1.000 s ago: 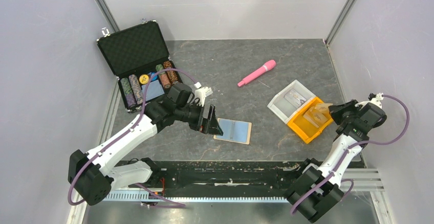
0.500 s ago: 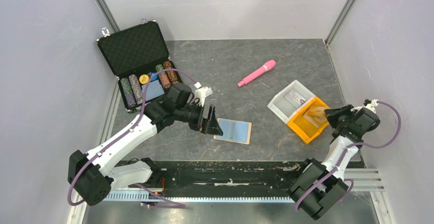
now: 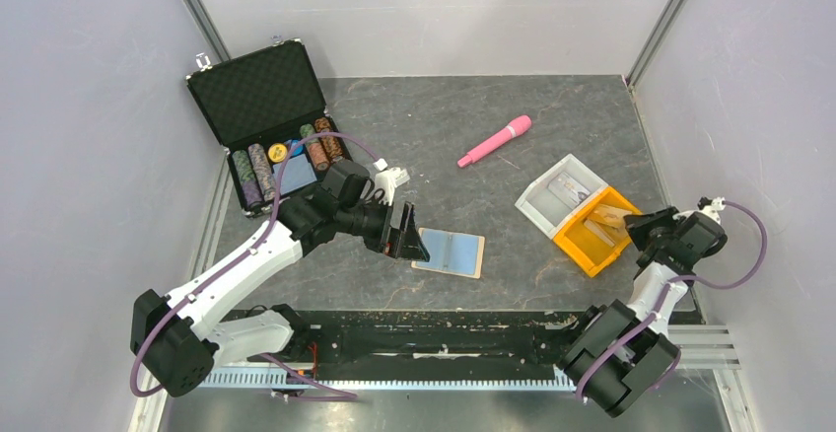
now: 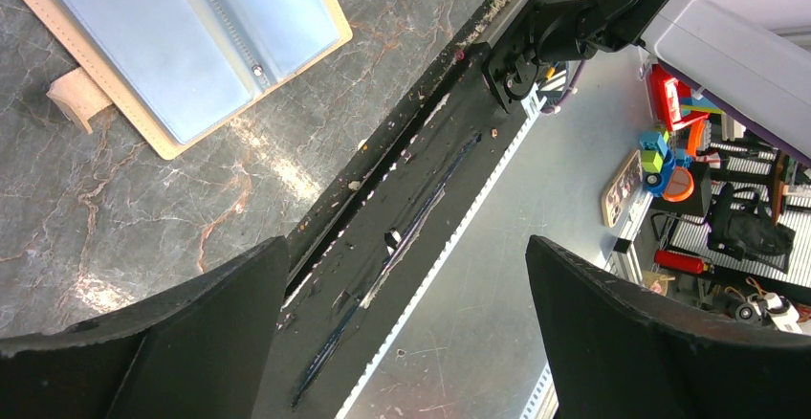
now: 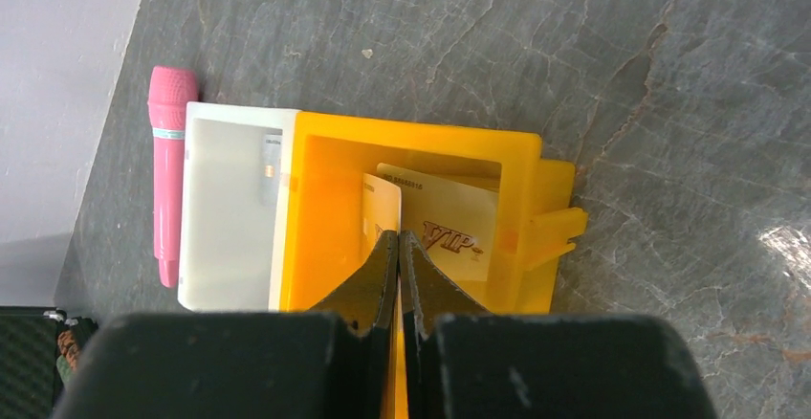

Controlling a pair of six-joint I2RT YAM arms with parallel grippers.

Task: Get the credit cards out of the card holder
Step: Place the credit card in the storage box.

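Note:
The card holder [image 3: 449,252] lies open and flat on the table, its pale blue lining [image 4: 191,46] facing up with no card showing on it. My left gripper [image 3: 406,240] hangs just to its left, jaws wide open [image 4: 406,247] with nothing between them. My right gripper [image 3: 639,225] is at the orange tray [image 3: 582,250]. Its jaws are shut [image 5: 399,235] on the edge of one gold credit card [image 5: 380,204], which slants into the tray. A second credit card [image 5: 459,223], marked VIP, lies in the tray.
A white tray [image 3: 547,200] adjoins the orange one on its far left side. A pink microphone-shaped object [image 3: 495,141] lies farther back. The open black poker-chip case [image 3: 264,107] stands at the back left. The black base rail [image 4: 411,209] runs along the near edge.
My right arm has sunk lower, carrying the card down into the orange tray. The left arm and the card holder have not moved.

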